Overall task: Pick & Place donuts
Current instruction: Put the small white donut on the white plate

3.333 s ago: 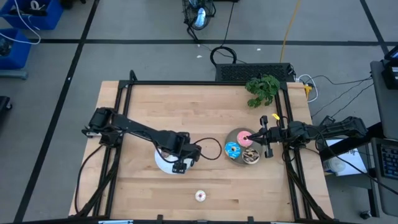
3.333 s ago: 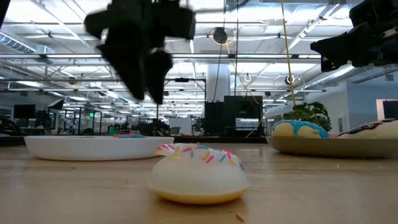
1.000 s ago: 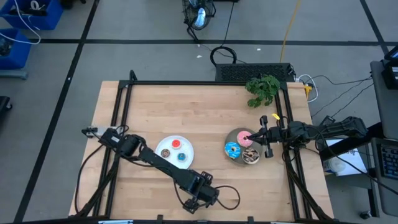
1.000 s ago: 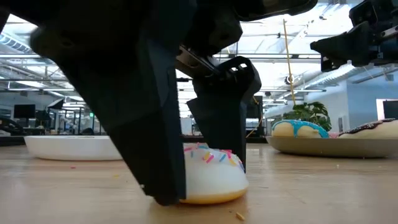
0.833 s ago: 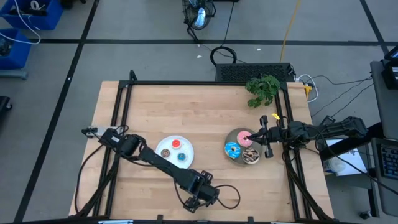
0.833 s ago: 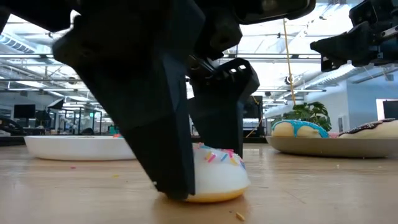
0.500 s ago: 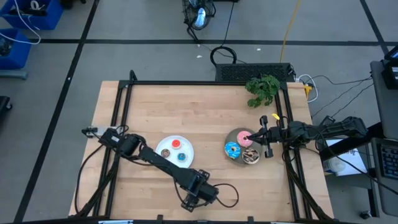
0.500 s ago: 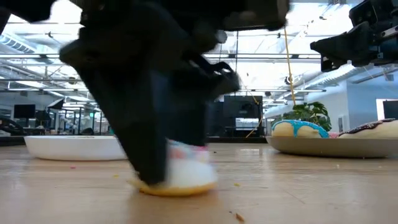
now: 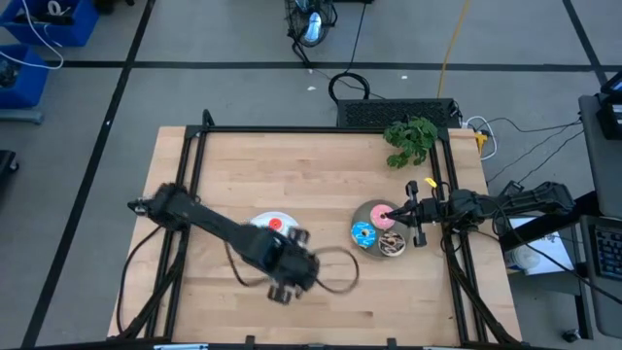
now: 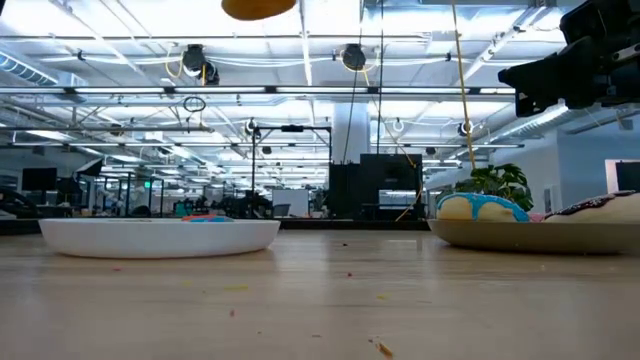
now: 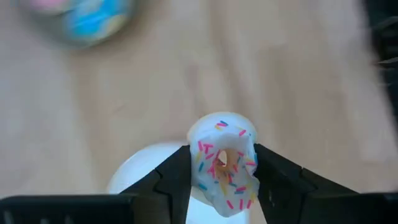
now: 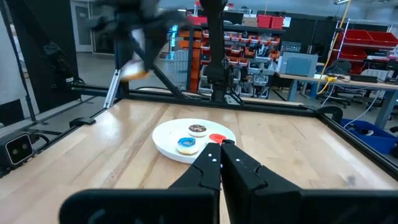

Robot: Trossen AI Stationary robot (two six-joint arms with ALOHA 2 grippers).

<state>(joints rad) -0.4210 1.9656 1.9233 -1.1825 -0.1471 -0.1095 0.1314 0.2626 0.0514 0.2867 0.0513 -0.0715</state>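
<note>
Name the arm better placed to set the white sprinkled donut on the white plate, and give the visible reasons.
Left. The left gripper is shut on the white sprinkled donut, lifted close beside the white plate. The right gripper sits shut at the grey plate on the table's right side.

White donut (image 11: 222,163), rainbow sprinkles; dark fingers (image 11: 166,180); white plate (image 12: 168,138); blue-iced donut (image 9: 363,233).

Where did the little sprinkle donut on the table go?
The left gripper closed on the white-pink donut, lifted it off the table and swung back toward the white plate. The right gripper and the grey plate with its donuts stayed put.
</note>
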